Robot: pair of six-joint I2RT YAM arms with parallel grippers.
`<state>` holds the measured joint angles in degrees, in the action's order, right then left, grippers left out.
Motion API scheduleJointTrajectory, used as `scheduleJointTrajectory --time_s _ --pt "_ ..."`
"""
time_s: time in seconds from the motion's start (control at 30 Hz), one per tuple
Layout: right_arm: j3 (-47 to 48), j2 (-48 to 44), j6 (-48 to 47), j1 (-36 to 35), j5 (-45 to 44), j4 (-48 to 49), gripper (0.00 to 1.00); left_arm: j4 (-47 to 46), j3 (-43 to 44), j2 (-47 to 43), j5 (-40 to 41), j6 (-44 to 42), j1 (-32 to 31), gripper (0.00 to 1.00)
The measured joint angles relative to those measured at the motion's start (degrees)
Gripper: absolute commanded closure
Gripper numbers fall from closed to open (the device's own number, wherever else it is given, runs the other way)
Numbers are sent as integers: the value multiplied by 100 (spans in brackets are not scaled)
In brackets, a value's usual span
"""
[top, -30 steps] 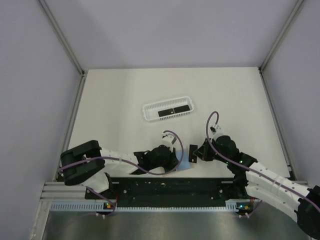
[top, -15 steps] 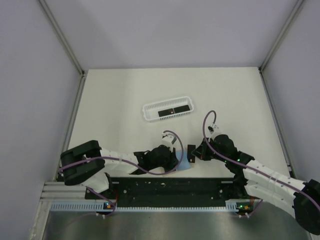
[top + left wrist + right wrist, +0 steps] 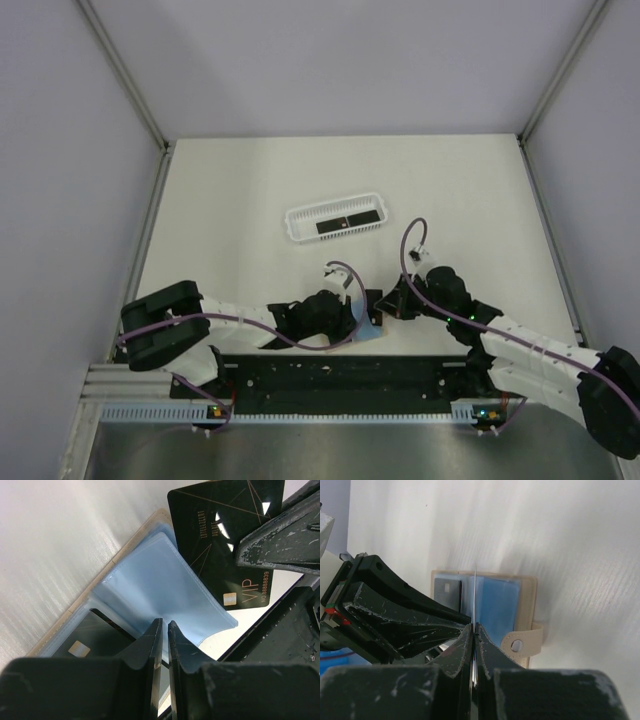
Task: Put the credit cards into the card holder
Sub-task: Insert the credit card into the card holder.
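The left end effector (image 3: pixel 164 626) pinches a pale blue translucent plastic sleeve (image 3: pixel 165 580) of the open tan card holder (image 3: pixel 131 539); a glossy black rectangular VIP card (image 3: pixel 220 525) stands tilted just beside it.

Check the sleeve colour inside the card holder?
The sleeves are pale translucent blue, clearest in the left wrist view.

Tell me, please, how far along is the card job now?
Done: one card sits in the card holder. In hand: the left gripper pinches a blue sleeve, and the right gripper holds a second card beside it. Left: two cards in the basket.
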<state>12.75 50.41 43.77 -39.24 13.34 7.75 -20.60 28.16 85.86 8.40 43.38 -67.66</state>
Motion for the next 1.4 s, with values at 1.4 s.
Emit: scheduleJointTrajectory --time_s 1.4 --pt "365 -476 -321 2 -1226 -1917 100 63 863 743 -44 -649 0 84"
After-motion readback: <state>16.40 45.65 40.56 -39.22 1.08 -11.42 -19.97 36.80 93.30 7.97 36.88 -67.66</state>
